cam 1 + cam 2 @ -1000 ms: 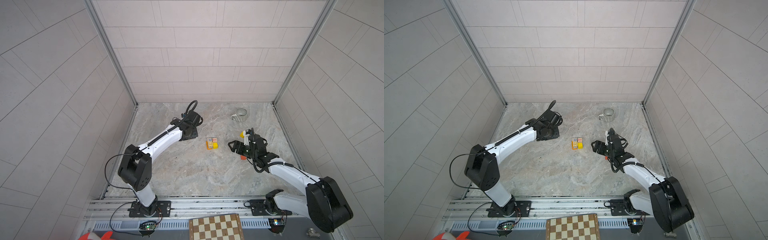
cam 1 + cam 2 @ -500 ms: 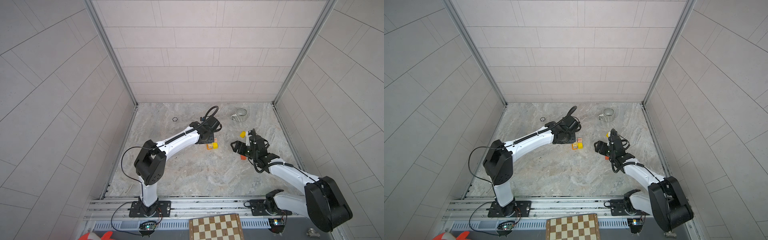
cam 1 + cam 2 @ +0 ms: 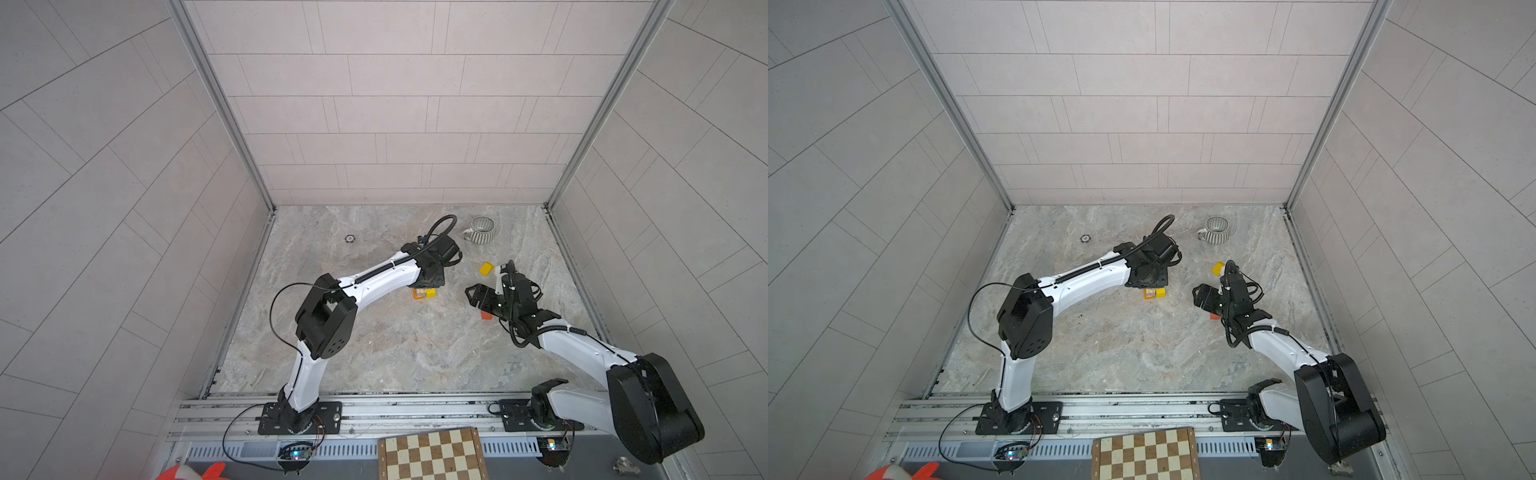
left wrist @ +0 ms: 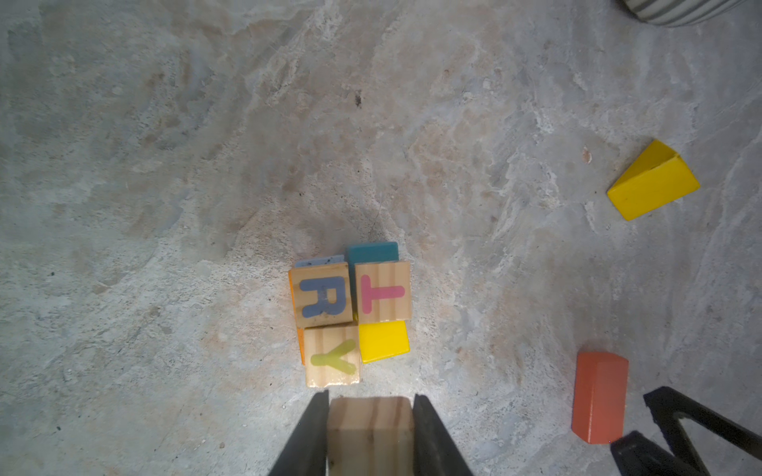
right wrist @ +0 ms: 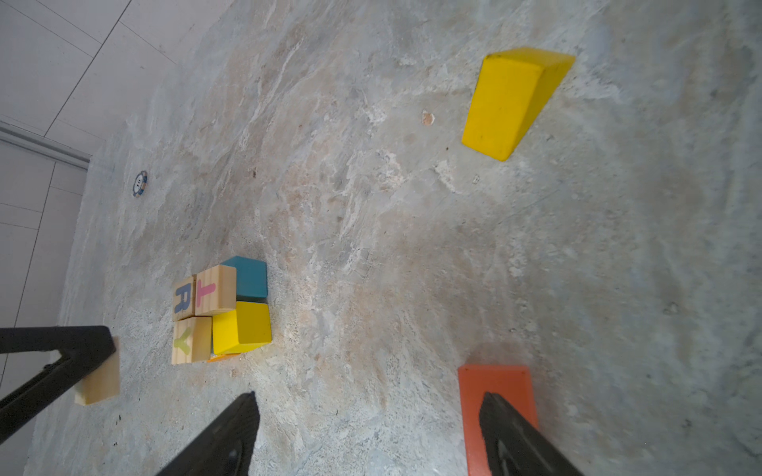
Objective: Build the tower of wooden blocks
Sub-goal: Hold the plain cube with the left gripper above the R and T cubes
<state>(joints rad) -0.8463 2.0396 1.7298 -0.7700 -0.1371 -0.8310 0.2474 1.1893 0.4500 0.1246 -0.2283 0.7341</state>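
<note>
Left wrist view: left pincer point(image 4: 371, 397) around wood cube point(image 4: 370, 430) near tower point(image 4: 350, 317); right pincer point(image 5: 369, 397) wide.

We see a marbled grey-beige stone floor point(image 3: 395, 353) boxed in on three sides by pale tiled walls point(image 3: 395, 124), with metal corner posts point(image 3: 221, 104) rising behind the striped mug point(image 3: 482, 230). Toward the left wall from the mug lies a small round disc point(image 3: 350, 238) (perhaps a token). Well in front of the mug runs an aluminium rail point(image 3: 415, 409), and past it a checkered board point(image 3: 432, 455). The light is soft and even.
</note>
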